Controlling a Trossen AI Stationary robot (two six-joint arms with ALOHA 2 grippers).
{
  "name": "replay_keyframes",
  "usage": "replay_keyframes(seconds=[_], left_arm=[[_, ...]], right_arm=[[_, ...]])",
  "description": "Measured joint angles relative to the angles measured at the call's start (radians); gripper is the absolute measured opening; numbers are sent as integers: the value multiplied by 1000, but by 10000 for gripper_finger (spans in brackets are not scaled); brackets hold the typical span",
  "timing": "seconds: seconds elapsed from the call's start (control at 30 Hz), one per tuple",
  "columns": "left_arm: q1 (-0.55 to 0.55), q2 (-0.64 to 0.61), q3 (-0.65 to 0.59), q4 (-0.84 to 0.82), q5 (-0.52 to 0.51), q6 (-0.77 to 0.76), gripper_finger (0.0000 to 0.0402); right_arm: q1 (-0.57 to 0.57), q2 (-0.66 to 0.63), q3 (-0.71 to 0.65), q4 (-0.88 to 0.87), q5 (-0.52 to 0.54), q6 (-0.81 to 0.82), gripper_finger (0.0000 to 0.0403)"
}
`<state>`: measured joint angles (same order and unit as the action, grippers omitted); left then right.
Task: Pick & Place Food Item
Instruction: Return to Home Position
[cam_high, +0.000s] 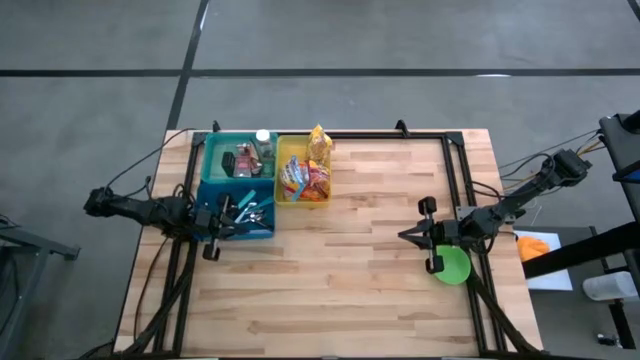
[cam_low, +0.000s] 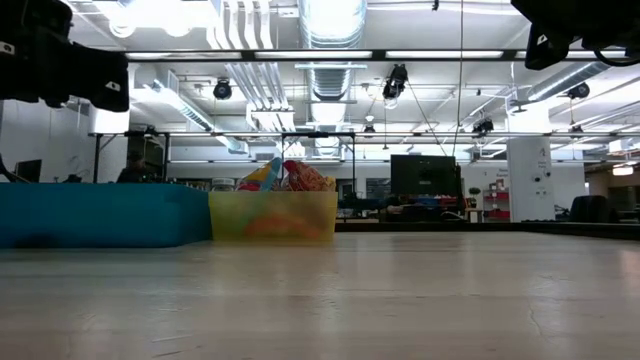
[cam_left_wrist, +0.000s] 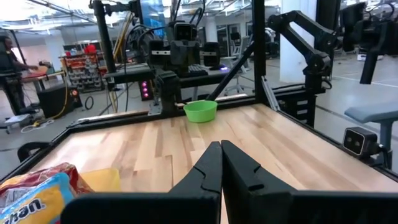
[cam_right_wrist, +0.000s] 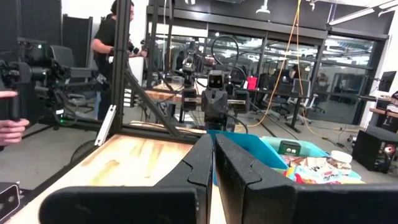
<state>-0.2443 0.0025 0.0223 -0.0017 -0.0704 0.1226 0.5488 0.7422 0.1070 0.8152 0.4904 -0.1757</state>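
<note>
Homing, I judge; left gripper (cam_high: 238, 221), mid-left over the bin (cam_high: 262, 234), and right gripper (cam_high: 405, 237), mid-right, are closed, empty. Next: retract both.

A pale wooden plank table (cam_high: 360, 270) carries a teal plastic bin (cam_high: 235, 138), a blue plastic bin (cam_high: 245, 233) and a yellow plastic bin (cam_high: 284, 152), touching, on the left arm's side. A green plastic bowl (cam_high: 452, 266) sits near the right edge.

Pose: left arm lies low and level, reaching in from the left side and pointing right. The left gripper (cam_high: 232, 214) has its fingers (cam_left_wrist: 210, 165) pressed flat together. The right arm is bent at the elbow and reaches in from the right, pointing left. The right gripper (cam_high: 408, 236) is likewise closed, finger against finger.
</note>
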Motion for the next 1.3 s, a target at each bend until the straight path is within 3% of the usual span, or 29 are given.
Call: replay_keyframes(seconds=[0.67, 1.3], left_arm=[[0, 0, 2, -3, 0, -48, 0], [0, 0, 3, -3, 0, -45, 0]], right_arm=[[1, 0, 0, -1, 0, 1, 13], [-5, -29, -7, 3, -38, 249, 13]])
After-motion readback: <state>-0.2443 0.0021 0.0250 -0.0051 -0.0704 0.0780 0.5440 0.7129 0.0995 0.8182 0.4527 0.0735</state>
